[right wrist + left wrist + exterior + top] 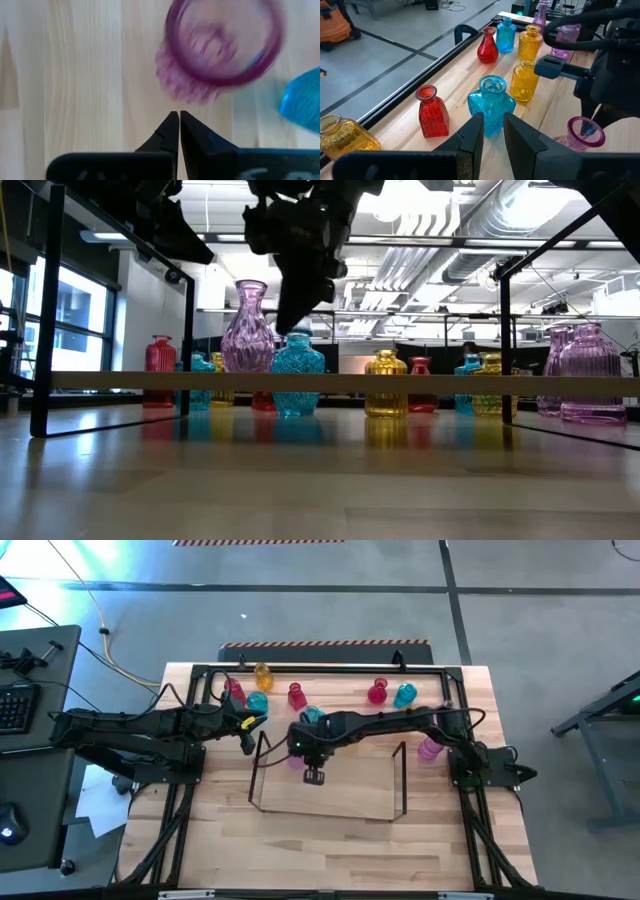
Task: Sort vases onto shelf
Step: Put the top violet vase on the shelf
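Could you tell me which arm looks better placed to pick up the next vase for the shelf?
Probably the left: the left gripper, slightly open, faces the cyan vase. The right gripper is shut above the pink vase.

Ribbed translucent glass throughout: red vase [432, 111], diamond-patterned cyan vase [492, 104], amber vase [525, 80], rounded red vase [488, 45], pale cyan vase [506, 35], pink-purple vase [583, 133] with violet rim. Pale blond wood grain on bench [90, 75]. Black pincer [174, 131] fingers; thin dark shelf [330, 808] frames.
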Tool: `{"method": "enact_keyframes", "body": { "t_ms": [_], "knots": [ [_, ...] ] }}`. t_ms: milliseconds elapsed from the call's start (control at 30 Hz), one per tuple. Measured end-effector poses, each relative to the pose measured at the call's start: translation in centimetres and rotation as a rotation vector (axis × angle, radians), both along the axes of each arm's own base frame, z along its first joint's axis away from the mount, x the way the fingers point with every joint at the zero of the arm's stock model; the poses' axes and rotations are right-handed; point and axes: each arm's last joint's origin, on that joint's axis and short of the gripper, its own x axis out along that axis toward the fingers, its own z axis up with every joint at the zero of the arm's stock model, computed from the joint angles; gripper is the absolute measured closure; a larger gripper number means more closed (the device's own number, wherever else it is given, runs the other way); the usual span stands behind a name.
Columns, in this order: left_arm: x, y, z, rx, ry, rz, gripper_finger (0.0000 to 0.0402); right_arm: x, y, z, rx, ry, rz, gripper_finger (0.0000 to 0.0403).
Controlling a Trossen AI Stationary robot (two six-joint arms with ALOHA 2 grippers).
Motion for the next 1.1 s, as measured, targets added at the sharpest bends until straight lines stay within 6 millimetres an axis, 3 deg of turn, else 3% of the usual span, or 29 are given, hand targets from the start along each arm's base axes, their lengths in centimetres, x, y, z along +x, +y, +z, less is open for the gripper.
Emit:
{"method": "enact_keyframes", "body": {
  "t_ms": [200,500,1100],
  "knots": [
    [0.0,0.0,0.0,0.000,0.000,0.000,0.0335,0.3,-1.1,-0.5,-0.019,0.001,-0.030,0.0403],
    [0.0,0.0,0.0,0.013,0.006,-0.006,0.0335,1.3,-1.2,-3.3,0.028,0.033,0.008,0.0403],
    [0.0,0.0,0.0,0.013,0.007,-0.007,0.0335,1.1,-2.6,-3.1,-0.070,0.040,-0.035,0.0403]
  ]
}}
